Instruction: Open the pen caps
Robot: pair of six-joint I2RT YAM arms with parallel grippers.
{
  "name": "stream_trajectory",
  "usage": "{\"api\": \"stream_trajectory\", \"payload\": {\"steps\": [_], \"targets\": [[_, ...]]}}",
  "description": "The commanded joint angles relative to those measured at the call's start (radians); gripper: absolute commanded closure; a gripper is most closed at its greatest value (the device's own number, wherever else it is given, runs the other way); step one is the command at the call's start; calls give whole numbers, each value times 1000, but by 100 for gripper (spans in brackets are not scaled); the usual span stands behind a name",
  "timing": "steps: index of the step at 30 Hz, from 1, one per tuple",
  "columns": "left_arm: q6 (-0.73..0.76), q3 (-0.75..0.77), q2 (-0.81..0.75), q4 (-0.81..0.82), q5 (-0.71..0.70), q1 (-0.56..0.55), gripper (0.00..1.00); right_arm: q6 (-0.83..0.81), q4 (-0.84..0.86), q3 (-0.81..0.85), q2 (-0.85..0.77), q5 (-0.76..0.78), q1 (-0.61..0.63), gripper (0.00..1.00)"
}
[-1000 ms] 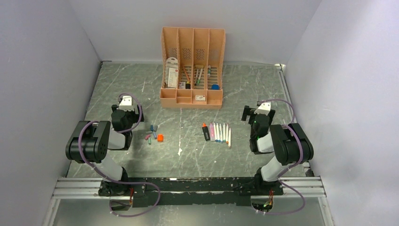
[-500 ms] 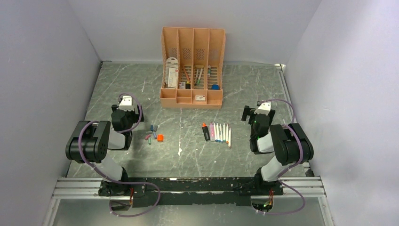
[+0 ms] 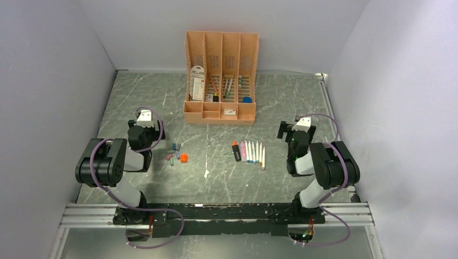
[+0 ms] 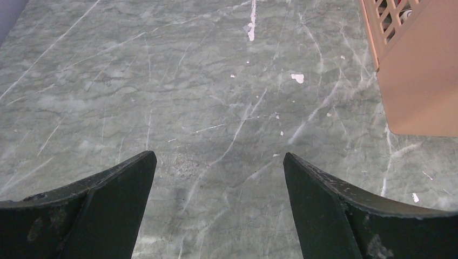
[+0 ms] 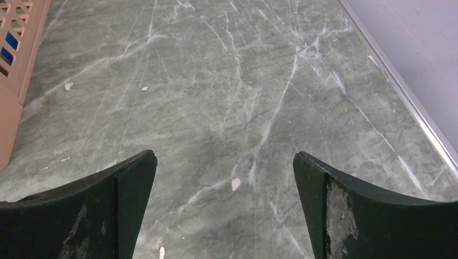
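A peach desk organizer [image 3: 221, 78] stands at the far middle of a grey-green marbled counter [image 3: 281, 102], with four upright slots and a low tray in front. The leftmost slot holds a white packet [image 3: 197, 82] with red and dark print that is too small to read. The middle slots hold a few pens [image 3: 227, 85] leaning upright, and a small blue object [image 3: 247, 99] sits at the bottom of the rightmost slot. A white label [image 3: 230, 112] lies in the front tray, and its writing is also unreadable. The loose pen caps [image 3: 174, 152] lie in a small cluster on the counter just right of the left arm: blue, pink and green ones, with a chunkier orange cap [image 3: 184, 158] at the near right of the group. Well apart from them, toward the right arm, a row of slim white markers [image 3: 254, 152] lies side by side, with a dark highlighter [image 3: 236, 151] with an orange end at the left of the row. The left claw [image 4: 219, 162] hangs low over bare counter with its two dark fingers spread wide and nothing between them; the organizer's side wall shows at the right edge of its wrist view. The right claw [image 5: 224, 162] is likewise spread wide and holds nothing, above bare counter, with the organizer's corner at the left edge of its wrist view.
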Motion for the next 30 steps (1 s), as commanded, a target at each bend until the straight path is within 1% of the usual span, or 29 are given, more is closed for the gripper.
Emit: {"api": "stream_trajectory", "payload": {"steps": [1,8,24,27,30], "targets": [[9,6,2,49,10,-3,1,-8,22,15,7,-3,-10,0],[9,6,1,49,10,-3,1,-15,59,-7,-1,5,-11,0],[9,6,2,49,10,-3,1,-15,44,2,2,-3,-10,0],[9,6,2,49,10,-3,1,-9,10,23,10,-25,-16,0],[7,7,1,47,10,-3,1,-13,37,4,1,-27,-17,0]]}}
